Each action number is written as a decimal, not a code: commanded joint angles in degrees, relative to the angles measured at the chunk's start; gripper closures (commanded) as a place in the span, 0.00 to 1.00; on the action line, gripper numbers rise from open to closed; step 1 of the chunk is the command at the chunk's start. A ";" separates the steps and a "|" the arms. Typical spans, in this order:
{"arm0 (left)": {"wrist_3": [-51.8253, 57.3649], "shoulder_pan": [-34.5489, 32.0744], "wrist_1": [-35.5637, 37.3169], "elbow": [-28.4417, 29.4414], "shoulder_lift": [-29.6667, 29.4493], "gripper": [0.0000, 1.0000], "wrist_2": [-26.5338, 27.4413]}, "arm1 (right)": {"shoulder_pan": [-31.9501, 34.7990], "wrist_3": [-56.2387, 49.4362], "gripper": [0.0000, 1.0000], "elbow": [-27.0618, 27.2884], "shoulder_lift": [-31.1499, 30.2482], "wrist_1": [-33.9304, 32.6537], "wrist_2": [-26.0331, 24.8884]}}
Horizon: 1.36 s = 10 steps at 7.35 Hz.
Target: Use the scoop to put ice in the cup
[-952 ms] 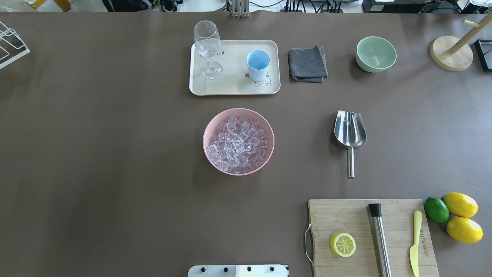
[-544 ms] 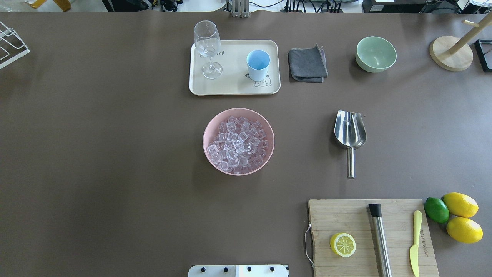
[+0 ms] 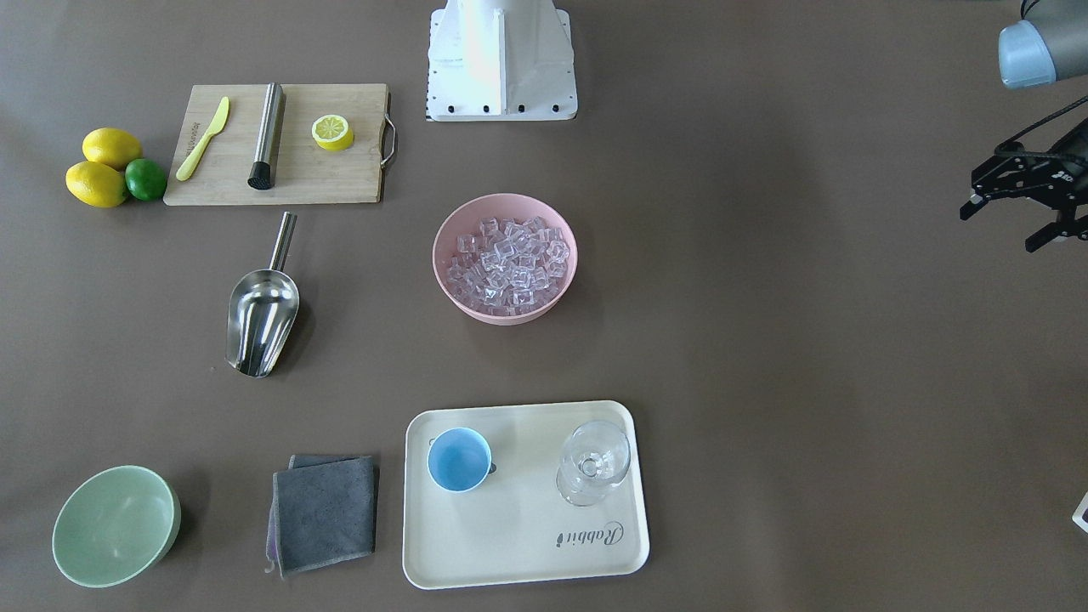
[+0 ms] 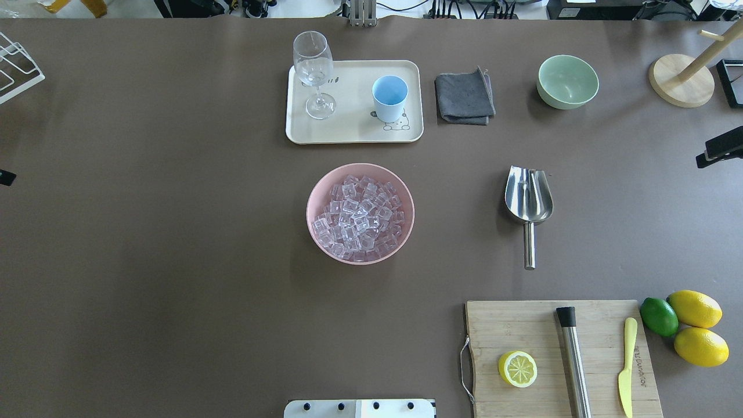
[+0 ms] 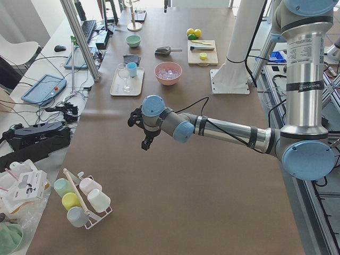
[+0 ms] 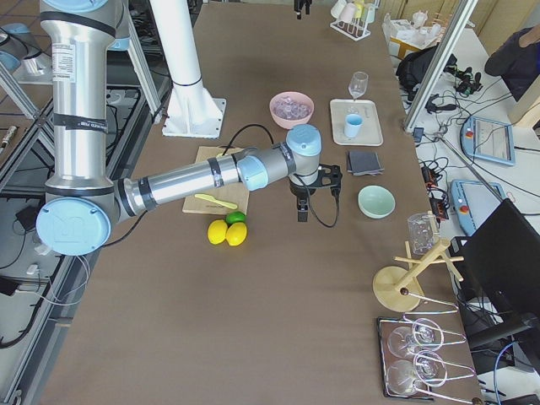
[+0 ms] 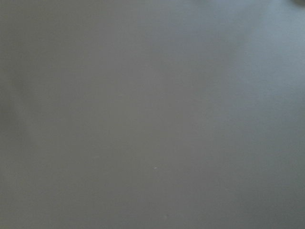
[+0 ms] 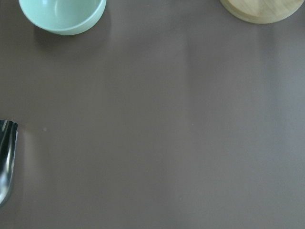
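Ice [image 4: 359,216] heaps the pink bowl [image 4: 313,200]; the scoop [image 4: 528,200] lies alone on the surface [image 4: 174,232]. Left pincer [image 3: 1005,228] hangs wide open, empty; right pincer hangs wide open too.

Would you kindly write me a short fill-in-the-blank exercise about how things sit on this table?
1. The ice lies in the ___ bowl.
2. The light-blue cup stands on the cream tray and is ___.
3. The scoop lies ___ the green bowl and the cutting board.
Missing words: pink; empty; between.
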 commanded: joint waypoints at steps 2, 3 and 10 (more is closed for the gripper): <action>0.23 8.87 -14.40 -0.01 -1.65 0.02 0.49 | -15.72 23.82 0.01 6.60 1.56 -0.31 -4.00; 0.23 12.10 -18.62 0.17 -1.83 0.02 0.58 | -20.72 26.84 0.01 6.88 4.96 -2.23 -6.45; 0.14 25.48 -41.06 12.30 -12.99 0.02 7.44 | -34.64 30.03 0.02 1.88 12.11 -9.02 -13.50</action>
